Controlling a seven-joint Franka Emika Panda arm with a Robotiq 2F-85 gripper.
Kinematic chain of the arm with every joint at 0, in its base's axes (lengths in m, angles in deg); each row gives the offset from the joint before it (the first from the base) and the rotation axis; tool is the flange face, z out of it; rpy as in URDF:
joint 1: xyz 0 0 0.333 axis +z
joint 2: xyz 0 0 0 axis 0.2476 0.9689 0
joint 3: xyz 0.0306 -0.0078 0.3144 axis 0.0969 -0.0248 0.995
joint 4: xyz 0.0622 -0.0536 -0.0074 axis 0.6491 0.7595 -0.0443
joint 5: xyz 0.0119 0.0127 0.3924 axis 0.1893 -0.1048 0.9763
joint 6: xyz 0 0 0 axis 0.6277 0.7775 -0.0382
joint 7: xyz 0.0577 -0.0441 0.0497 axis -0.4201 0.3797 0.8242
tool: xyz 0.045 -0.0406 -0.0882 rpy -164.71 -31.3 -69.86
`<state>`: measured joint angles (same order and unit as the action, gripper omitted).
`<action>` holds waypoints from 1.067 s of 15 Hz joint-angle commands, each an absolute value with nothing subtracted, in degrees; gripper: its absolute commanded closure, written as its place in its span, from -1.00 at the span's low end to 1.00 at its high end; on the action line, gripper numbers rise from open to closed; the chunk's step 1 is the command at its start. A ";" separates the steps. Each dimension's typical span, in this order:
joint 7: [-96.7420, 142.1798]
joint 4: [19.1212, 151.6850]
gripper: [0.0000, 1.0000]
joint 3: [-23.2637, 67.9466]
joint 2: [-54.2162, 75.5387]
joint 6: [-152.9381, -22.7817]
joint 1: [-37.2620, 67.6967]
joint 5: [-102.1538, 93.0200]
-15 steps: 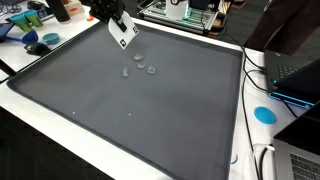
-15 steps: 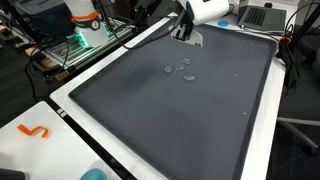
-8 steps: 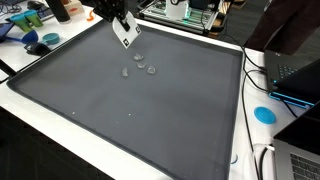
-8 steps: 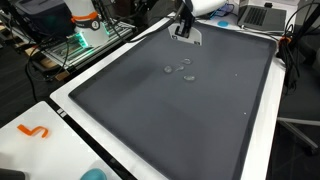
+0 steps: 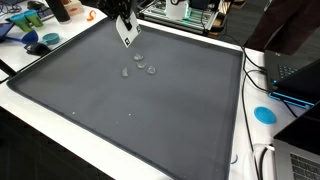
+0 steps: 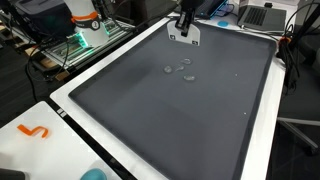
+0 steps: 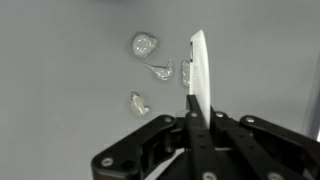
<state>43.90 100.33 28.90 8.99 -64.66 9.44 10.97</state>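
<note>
Grey mat (image 5: 160,110); claw (image 7: 196,118) tight around card (image 7: 199,65)

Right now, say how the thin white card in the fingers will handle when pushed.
The thin white flat card probably is stiff: it stands straight from the fingers without drooping. Edge-on it looks very thin, so likely light. Pushed against the dark grey mat, it might flex or slip.

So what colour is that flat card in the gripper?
White with small dark marks: the flat card shows best in an exterior view.
</note>
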 commanded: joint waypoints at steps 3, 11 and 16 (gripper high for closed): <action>39.13 104.29 0.98 28.25 4.20 -65.14 12.16 5.92; 34.93 106.30 0.98 28.83 -1.08 -65.48 15.05 0.26; 33.10 106.88 0.98 29.33 -3.26 -65.36 16.44 -2.61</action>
<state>35.08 104.41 29.26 -0.72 -64.66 15.54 -0.19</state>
